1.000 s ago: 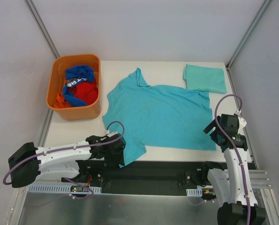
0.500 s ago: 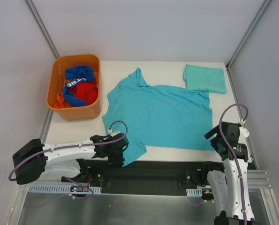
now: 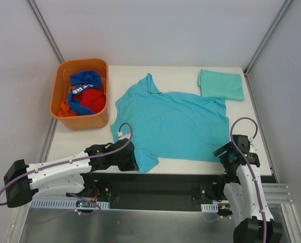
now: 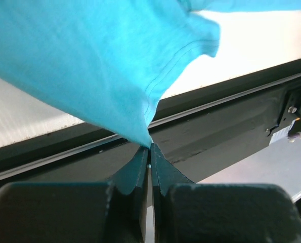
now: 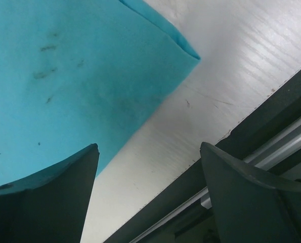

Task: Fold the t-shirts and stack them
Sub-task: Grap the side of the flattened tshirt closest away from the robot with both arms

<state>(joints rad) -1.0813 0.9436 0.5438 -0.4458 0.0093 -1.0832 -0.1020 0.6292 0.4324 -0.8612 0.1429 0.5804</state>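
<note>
Pinched shut, the jaws of the left gripper [image 4: 149,153] are seen clamped on a hem corner of the spread teal t-shirt [image 4: 89,66]. The fabric is drawn to a point at the pinch, and a dark rail [image 4: 226,126] of the rig is visible directly behind it. Spread wide, the jaws of the right gripper [image 5: 149,152] are shown with nothing held; the shirt's near right corner is seen lying flat on the table [image 5: 190,121], below and just beyond the gap between them. Away from both pairs of jaws, the rest of the shirt is laid out flat, one sleeve at the far side. Farther out from the right jaws, a second teal t-shirt [image 3: 221,84] is pictured folded at the table's far corner. Well beyond the left jaws, an orange basket [image 3: 82,123] is seen at the table's far left, filled with blue and red garments [image 3: 87,78].
</note>
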